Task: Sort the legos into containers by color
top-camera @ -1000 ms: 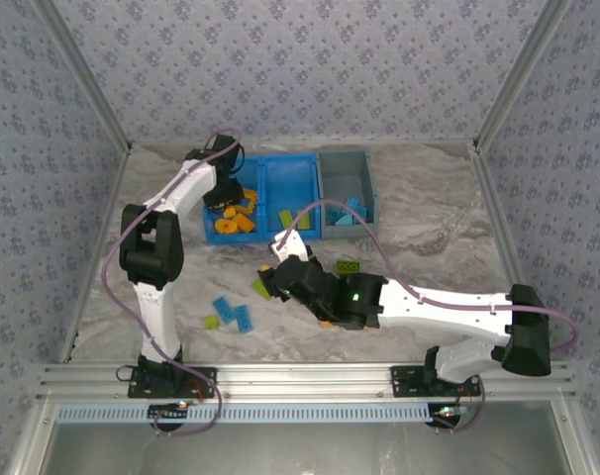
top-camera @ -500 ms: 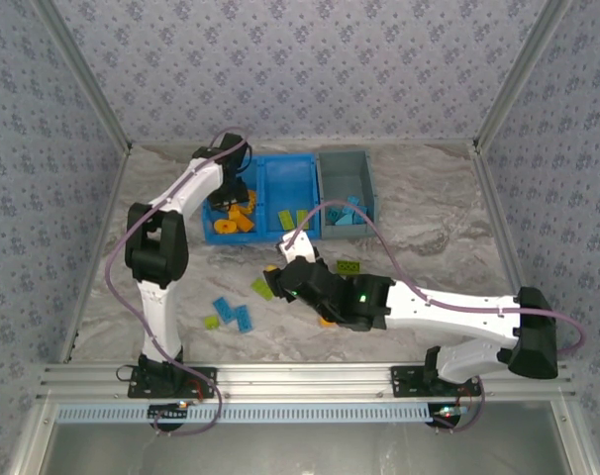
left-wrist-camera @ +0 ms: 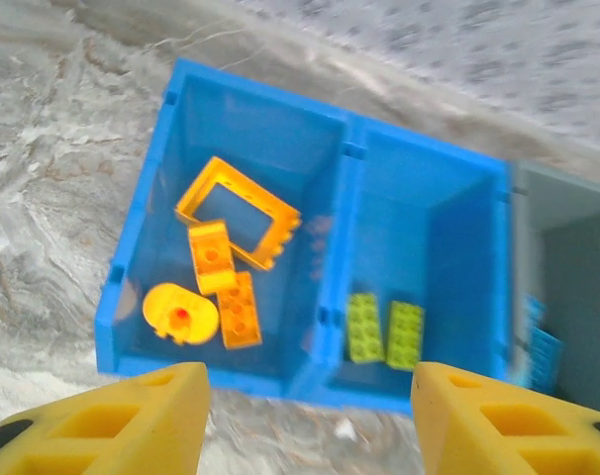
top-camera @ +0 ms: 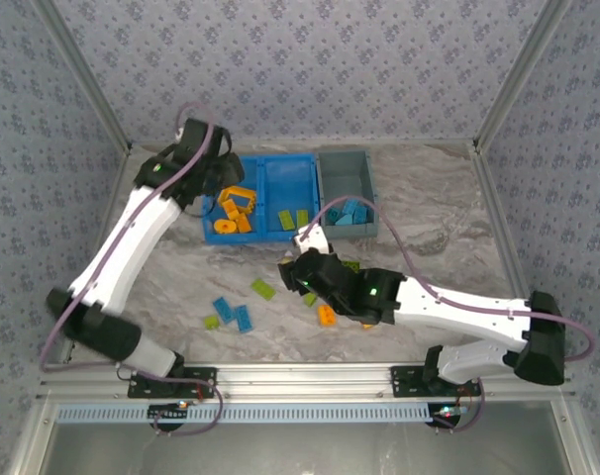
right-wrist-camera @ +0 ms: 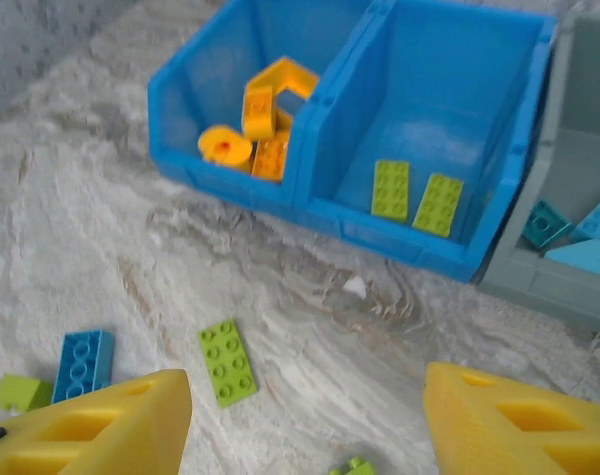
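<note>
**Left pincer** (left-wrist-camera: 305,416): jaws well apart, nothing between them. It hangs over the left compartment of the blue bin (left-wrist-camera: 325,247), facing down. The stance suits letting orange stock fall there.

**Right pincer** (right-wrist-camera: 305,426): jaws likewise apart, empty. It is held well clear of the table (top-camera: 429,237), on the near side of the bins, above the loose legos. The gap looks wide enough to take a brick, so a pick seems the step in hand.

**Blue bin**, far centre, two compartments:
- Left compartment, orange only:
  - frame (left-wrist-camera: 239,211) toward the far wall
  - one brick (left-wrist-camera: 212,255) against the frame's near edge
  - a second brick (left-wrist-camera: 240,310) touching the first
  - round piece (left-wrist-camera: 179,313) just left of the second brick
- Right compartment, lime only: two bricks (left-wrist-camera: 364,327) flat, side by side, near the near wall.

**Grey bin** (left-wrist-camera: 577,257): set against the blue bin's right side. It holds blue pieces (right-wrist-camera: 577,247); I cannot tell how many.

**Loose on the table, not yet sorted:**
- lime brick (right-wrist-camera: 228,361), lying ahead of the right pincer and the likeliest next pick
- blue brick (right-wrist-camera: 82,364) to its left, with a lime bit (right-wrist-camera: 18,391) beside it
- orange brick (top-camera: 327,315) close by the right arm

**Condition:** one colour to each compartment and no strays seen. By my reckoning the sort is well along, with a handful left.
</note>
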Available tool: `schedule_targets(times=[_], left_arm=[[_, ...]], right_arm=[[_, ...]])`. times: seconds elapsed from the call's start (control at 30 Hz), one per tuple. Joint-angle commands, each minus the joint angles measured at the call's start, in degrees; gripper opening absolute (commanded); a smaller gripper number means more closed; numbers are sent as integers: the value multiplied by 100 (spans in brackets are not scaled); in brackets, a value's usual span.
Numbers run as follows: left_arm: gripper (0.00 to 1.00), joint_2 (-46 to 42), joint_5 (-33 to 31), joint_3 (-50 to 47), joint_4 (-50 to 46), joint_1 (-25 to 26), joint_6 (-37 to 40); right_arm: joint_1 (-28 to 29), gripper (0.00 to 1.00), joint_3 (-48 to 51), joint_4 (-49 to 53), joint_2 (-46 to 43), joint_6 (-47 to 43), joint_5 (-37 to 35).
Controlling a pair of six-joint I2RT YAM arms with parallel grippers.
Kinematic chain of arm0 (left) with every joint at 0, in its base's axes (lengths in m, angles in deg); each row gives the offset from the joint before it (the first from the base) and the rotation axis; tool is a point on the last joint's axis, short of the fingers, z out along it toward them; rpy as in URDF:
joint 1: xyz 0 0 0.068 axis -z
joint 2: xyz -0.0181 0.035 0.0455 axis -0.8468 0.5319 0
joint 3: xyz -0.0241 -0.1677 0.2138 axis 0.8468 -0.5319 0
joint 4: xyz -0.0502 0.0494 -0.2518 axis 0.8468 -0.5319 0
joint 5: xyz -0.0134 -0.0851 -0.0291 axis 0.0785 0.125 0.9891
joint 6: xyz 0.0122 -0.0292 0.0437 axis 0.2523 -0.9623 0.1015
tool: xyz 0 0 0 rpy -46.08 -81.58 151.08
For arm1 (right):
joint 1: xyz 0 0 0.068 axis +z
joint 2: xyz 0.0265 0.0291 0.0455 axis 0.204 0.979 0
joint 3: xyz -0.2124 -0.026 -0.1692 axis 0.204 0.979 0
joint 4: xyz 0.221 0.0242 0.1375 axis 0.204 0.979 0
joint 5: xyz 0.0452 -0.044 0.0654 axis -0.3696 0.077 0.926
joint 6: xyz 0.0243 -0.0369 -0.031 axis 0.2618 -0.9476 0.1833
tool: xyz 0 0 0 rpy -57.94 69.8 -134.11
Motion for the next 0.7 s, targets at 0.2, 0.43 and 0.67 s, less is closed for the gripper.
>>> schedule_targets(times=[0.2,0.43,0.67], left_arm=[[67,-3352,898,-2526,-343,459,-42],[68,-4850,981,-3400,-1407,453,-377],[68,-5132,1072,-3567,-1418,461,-517]], right_arm=[[407,72,-1109,495,2253,652,1927],[488,78,-2161,1244,3625,1070,2519],[457,77,-2766,1767,4433,1242,2683]])
